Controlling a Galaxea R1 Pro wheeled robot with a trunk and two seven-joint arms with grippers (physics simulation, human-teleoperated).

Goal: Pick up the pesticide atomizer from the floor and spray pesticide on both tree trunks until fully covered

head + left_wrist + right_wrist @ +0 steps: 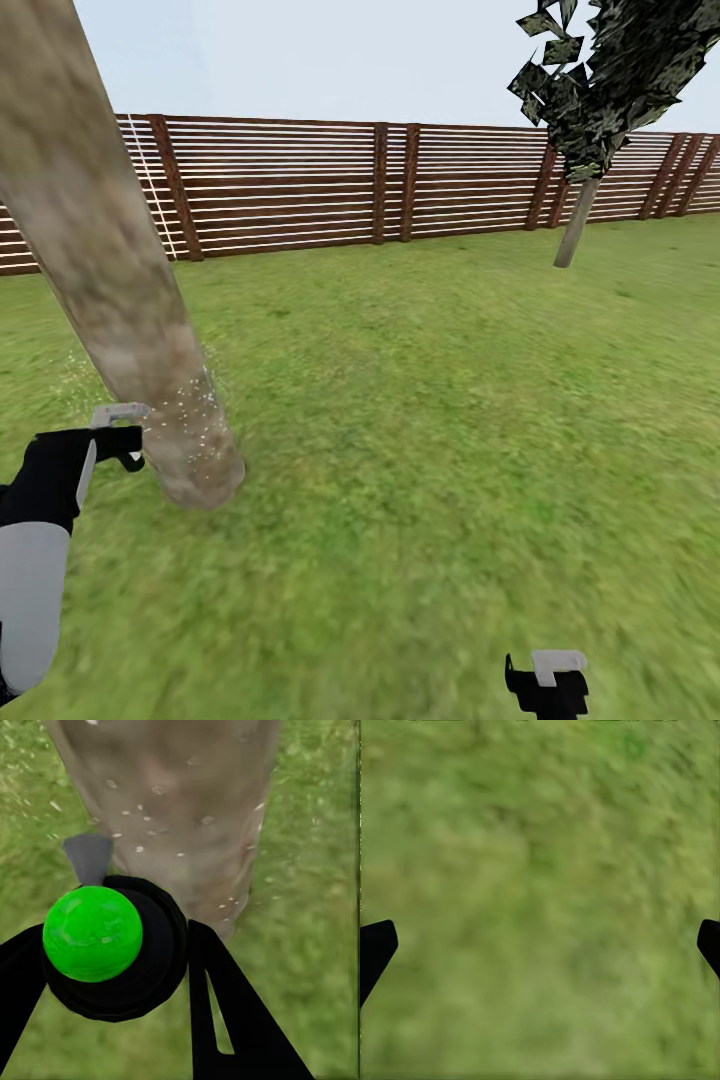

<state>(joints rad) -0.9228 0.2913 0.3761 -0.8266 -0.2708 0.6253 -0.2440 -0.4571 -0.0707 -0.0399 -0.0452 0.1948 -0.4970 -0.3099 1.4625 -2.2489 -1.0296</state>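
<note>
My left claw [105, 1020] grips the atomizer [112, 952], a round black bottle with a bright green cap [92, 934] and a grey nozzle [88, 857], one black finger [225, 1012] on each side of its body. The nozzle points at the near trunk [169, 802], which stands just ahead of the claw. White specks dot the bark in front of the nozzle and drift over the grass to either side.

From my head camera the left claw [118, 438] sits just beside the foot of that trunk [100, 260], which leans up and away past it. A scatter of white specks [190, 405] shows on the lower bark right ahead of the fingertips.

My right claw [548, 680] hangs low, well apart from the left one, over the grass [430, 420]. Its two fingertips [375, 949] stand wide, with nothing but blurred lawn between them.

The second tree [600, 80] stands far ahead of the right claw, its thin-looking trunk [577, 225] rising in front of the fence [300, 185]. Dark jagged leaves hang from its crown. The brown slatted fence runs across the far edge of the lawn under a pale sky.
</note>
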